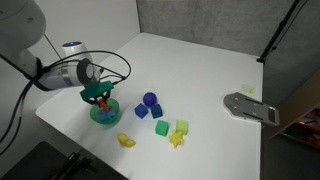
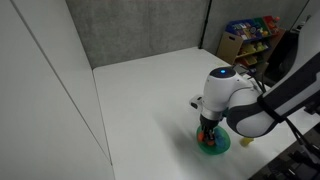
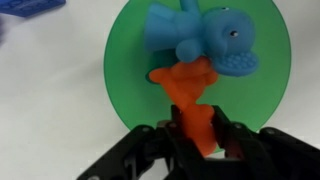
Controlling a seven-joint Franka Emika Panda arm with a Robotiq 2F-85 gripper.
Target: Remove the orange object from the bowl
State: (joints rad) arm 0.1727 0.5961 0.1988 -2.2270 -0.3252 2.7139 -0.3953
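- the jaws are pinching the orange object (image 3: 185, 85) by one end, narrowed until both sides are pressing on it.
- the piece is lying inside the green bowl (image 3: 130, 95), near the bowl's middle.
- a blue toy figure (image 3: 200, 40) is touching its far end, so lifting risks dragging that out too.
- with so little in the grip, it could be slipping back into the bowl.

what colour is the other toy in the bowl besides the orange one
The toy is light blue, clearest in the wrist view.

Green bowl (image 3: 128, 100); orange object (image 3: 185, 85); blue toy (image 3: 200, 40); black gripper (image 3: 195, 138); white table (image 3: 50, 120).
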